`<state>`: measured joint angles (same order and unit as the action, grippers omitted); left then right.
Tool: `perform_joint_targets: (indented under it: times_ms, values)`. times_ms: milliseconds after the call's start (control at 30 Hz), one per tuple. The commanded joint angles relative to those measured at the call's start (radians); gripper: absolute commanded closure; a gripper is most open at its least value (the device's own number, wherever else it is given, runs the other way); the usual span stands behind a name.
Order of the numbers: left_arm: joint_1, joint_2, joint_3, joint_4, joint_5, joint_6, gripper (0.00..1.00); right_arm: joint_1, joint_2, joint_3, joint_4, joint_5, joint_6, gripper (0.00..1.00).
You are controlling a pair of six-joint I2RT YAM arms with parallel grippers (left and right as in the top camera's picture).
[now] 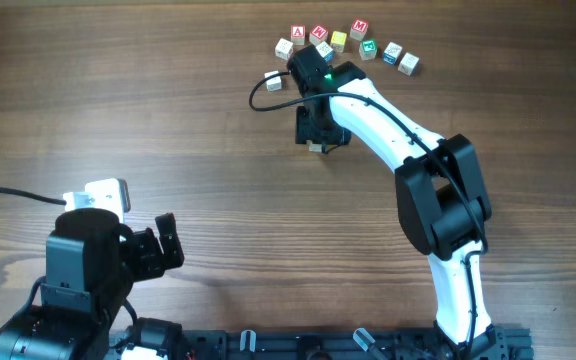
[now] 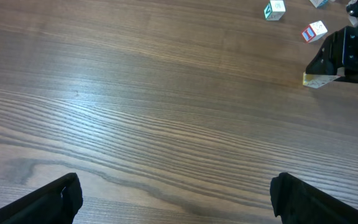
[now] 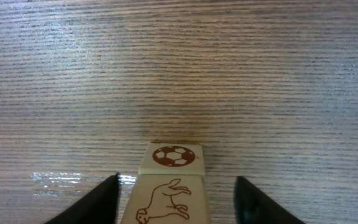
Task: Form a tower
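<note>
From overhead the table is brightly and evenly lit, with sharp wood grain and only short, soft shadows. In the left wrist view a pale sheen washes the wood from 9 o'clock toward the centre. The fingers of the left gripper, at 7 and 5 o'clock, are dark, featureless and blurred. In the right wrist view a white glare patch sits at 8 o'clock and the far grain is crisp. The block at 6 o'clock looks slightly soft, and the fingers of the right gripper are black silhouettes.
</note>
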<state>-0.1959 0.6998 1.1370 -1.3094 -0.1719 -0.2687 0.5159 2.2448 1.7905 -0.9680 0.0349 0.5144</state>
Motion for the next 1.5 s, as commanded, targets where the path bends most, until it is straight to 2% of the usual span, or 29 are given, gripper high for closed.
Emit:
perform_joint_targets:
  times_ms: [0, 300, 400, 600, 733, 933, 1100, 1167, 1267, 1333, 1400, 1467]
  values:
    - [0.003, -0.005, -0.002, 0.003, -0.013, -0.009, 0.00, -0.005, 0.022, 0.022, -0.002, 0.013, 0.009, 0.30]
    - [0.003, -0.005, -0.002, 0.003, -0.012, -0.009, 0.00, -0.005, 0.022, 0.097, -0.094, -0.006, 0.010, 0.28]
    - [0.003, -0.005, -0.002, 0.003, -0.012, -0.009, 0.00, -0.005, 0.022, 0.117, -0.120, -0.010, 0.010, 0.38]
    - [0.003, -0.005, -0.002, 0.003, -0.012, -0.009, 0.00, -0.002, 0.022, 0.130, -0.140, -0.010, 0.010, 0.45]
    - [0.003, -0.005, -0.002, 0.003, -0.012, -0.008, 0.00, -0.002, 0.022, 0.130, -0.144, -0.009, 0.010, 0.56]
    - [0.003, -0.005, -0.002, 0.003, -0.013, -0.009, 0.00, -0.002, 0.022, 0.130, -0.144, -0.009, 0.013, 0.62]
    - [0.003, -0.005, -0.002, 0.003, -0.012, -0.009, 0.00, -0.002, 0.022, 0.130, -0.144, -0.009, 0.019, 0.63]
    - [0.003, -0.005, -0.002, 0.003, -0.013, -0.009, 0.00, -0.002, 0.022, 0.130, -0.144, -0.009, 0.019, 0.49]
    - [0.003, -0.005, -0.002, 0.003, -0.012, -0.009, 0.00, -0.002, 0.022, 0.130, -0.143, -0.010, 0.019, 0.38]
    - [0.003, -0.005, -0.002, 0.003, -0.012, -0.009, 0.00, -0.002, 0.022, 0.130, -0.142, -0.013, 0.019, 0.25]
    - [0.003, -0.005, -0.002, 0.003, -0.013, -0.009, 0.00, 0.000, 0.022, 0.130, -0.140, -0.016, 0.020, 0.18]
    - [0.003, -0.005, -0.002, 0.003, -0.012, -0.009, 0.00, 0.009, 0.023, 0.130, -0.131, -0.016, 0.020, 0.16]
